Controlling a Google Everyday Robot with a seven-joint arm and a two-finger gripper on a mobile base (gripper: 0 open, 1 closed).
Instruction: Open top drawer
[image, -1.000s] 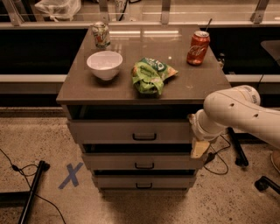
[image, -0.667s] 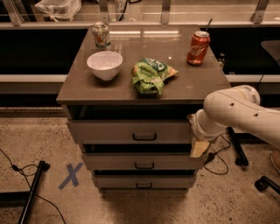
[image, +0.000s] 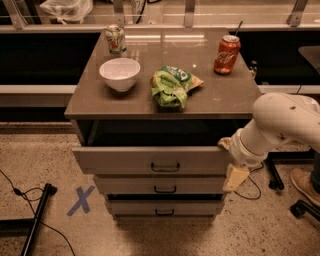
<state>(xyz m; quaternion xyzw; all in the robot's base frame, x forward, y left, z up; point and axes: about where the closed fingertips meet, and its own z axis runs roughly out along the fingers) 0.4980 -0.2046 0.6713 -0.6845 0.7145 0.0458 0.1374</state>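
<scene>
One pincer (image: 234, 178) hangs beside the pulled-out top drawer (image: 150, 160).

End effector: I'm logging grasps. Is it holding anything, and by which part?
Yes, the top drawer, by its right end. The end effector is at the right end of the top drawer, away from its handle.

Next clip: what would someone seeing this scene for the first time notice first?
The big white arm at the right stands out, its gripper at the right end of the top drawer, which is pulled out from under the cabinet top. Next come the things on that top: a white bowl, a green snack bag in the middle and a red can at the back right.
</scene>
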